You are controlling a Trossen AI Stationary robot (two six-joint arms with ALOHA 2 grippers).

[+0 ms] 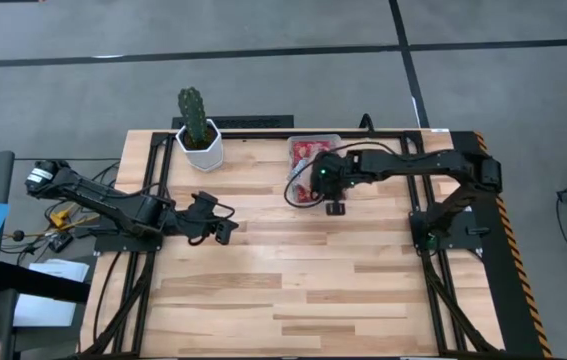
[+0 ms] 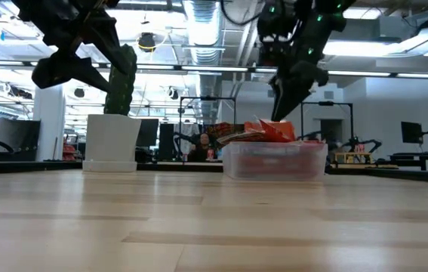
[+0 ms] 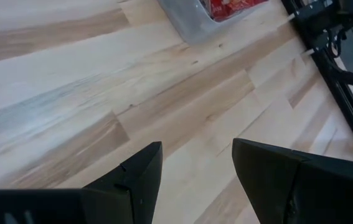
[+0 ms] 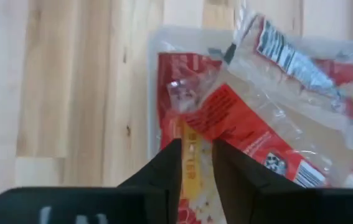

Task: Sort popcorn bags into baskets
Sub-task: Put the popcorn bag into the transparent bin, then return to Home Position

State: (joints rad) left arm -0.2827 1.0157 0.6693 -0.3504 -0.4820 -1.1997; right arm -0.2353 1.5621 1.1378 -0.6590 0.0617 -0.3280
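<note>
The popcorn bags (image 4: 251, 118) already fill the clear basket (image 2: 274, 161), and I'm closing my right gripper (image 4: 196, 163) (fingers nearly together, seemingly holding nothing) over their crinkly edges.

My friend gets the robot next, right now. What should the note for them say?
Left gripper: open, empty, above bare wood left of the table's middle.
Right gripper: over the clear plastic basket at the table's far edge, fingers almost closed; whether they pinch a packet is unclear.
Red popcorn bags: all those visible are piled in the basket, heaped above its rim.
Done: no loose bags show on the wooden table.
Left: lift the right arm clear and check nothing hangs from it.
</note>
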